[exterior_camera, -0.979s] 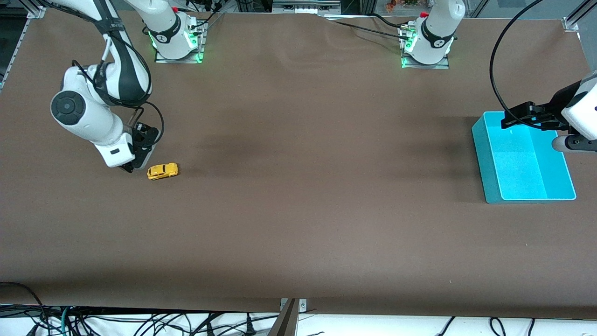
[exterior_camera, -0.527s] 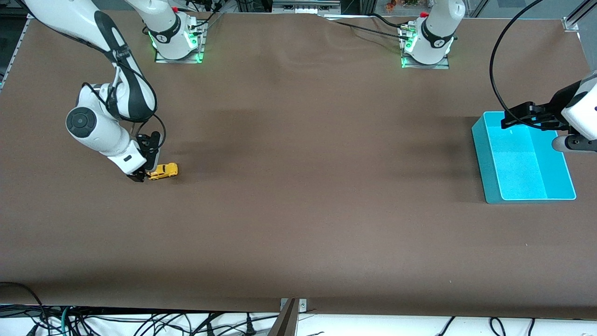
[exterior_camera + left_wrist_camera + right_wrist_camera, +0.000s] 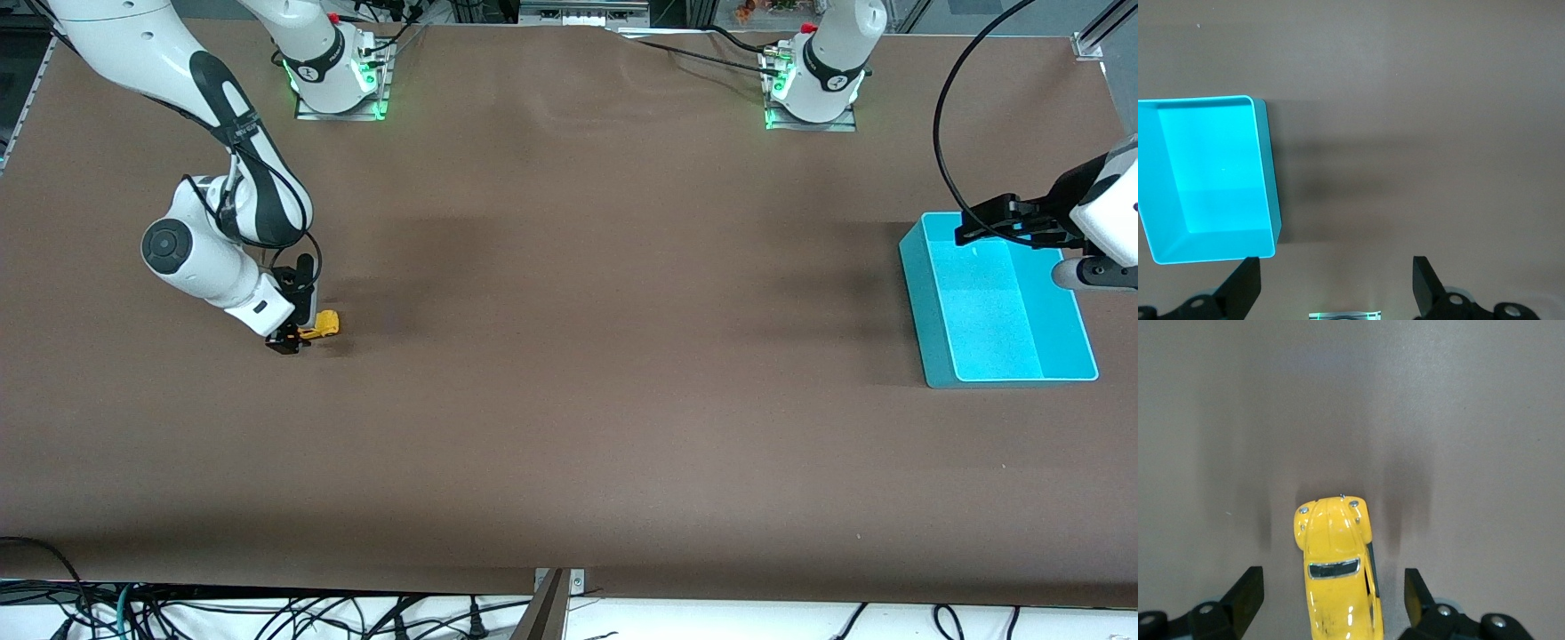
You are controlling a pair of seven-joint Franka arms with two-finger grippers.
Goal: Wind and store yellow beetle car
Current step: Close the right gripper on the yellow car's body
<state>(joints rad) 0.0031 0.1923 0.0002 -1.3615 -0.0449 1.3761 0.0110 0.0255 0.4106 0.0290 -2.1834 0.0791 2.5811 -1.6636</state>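
Observation:
The yellow beetle car (image 3: 322, 325) (image 3: 1337, 573) rests on the brown table toward the right arm's end. My right gripper (image 3: 293, 336) (image 3: 1335, 600) is down at the table with the car's rear between its black fingers (image 3: 1247, 595). The jaws stand open, with a gap showing on each side of the car. The car's nose pokes out past the fingertips. My left gripper (image 3: 991, 228) (image 3: 1336, 283) hangs open and empty over the turquoise bin (image 3: 1000, 302) (image 3: 1208, 177), near the bin's edge toward the arm bases; that arm waits.
The bin is empty and stands at the left arm's end of the table. The two arm bases (image 3: 336, 71) (image 3: 813, 76) are fixed along the table edge farthest from the front camera. Cables (image 3: 267, 613) hang below the near edge.
My right gripper has swung from beside the car's rear to straddle it, and its wrist has dropped lower. The car has not turned. The left arm has not moved.

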